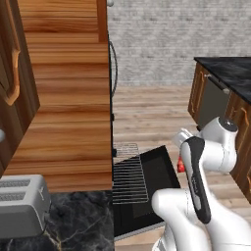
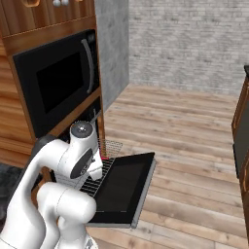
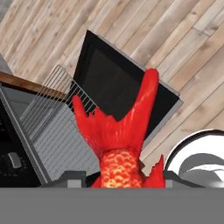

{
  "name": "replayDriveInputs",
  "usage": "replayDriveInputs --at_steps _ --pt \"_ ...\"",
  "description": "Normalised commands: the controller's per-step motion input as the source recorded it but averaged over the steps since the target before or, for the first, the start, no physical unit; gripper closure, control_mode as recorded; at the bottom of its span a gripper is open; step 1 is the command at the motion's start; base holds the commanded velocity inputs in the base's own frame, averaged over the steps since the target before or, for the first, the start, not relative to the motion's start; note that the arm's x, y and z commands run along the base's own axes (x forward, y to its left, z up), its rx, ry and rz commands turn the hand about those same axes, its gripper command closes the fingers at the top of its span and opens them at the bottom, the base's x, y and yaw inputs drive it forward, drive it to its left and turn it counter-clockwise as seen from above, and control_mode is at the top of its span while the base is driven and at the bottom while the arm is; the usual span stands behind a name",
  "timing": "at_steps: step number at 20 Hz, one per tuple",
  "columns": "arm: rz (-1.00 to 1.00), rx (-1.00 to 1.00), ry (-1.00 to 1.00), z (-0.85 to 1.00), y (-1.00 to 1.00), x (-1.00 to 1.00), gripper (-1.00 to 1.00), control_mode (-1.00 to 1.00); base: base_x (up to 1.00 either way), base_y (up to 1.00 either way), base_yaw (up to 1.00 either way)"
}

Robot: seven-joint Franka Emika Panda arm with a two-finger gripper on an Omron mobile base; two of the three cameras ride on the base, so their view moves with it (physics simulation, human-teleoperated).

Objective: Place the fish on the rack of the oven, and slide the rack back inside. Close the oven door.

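Fish in my grip, hanging over the open oven door

My gripper (image 3: 120, 181) is clamped on the fish (image 3: 119, 144), its red tail fanning up in the hand view, the scaly orange body pinched between my fingers. Below it the oven door (image 3: 114, 83) lies dropped flat, and the rack (image 3: 57, 122) is pulled out over it from the oven (image 2: 96, 116). From the left base view a red sliver of the fish (image 1: 181, 165) peeks beside my arm, above the door's (image 1: 152, 184) far edge, across the door from the rack (image 1: 129, 174).
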Motion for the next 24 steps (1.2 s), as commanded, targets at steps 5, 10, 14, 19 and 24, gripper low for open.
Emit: replayDriveInputs --at_steps 5,10,14,19,24 --pt "0.01 0.0 0.0 -0.42 0.24 0.21 1.0 -1.0 0.0 0.0 0.0" --pt "0.0 0.04 0.0 -0.4 0.0 0.14 1.0 -1.0 0.0 0.0 0.0" --pt "-0.13 0.07 0.0 -0.36 0.15 0.08 1.0 -1.0 0.0 0.0 0.0" --pt "-0.07 0.17 0.0 -0.2 0.1 0.18 1.0 -1.0 0.0 0.0 0.0" --pt "0.01 0.15 0.0 -0.23 0.0 0.08 1.0 -1.0 0.0 0.0 0.0"
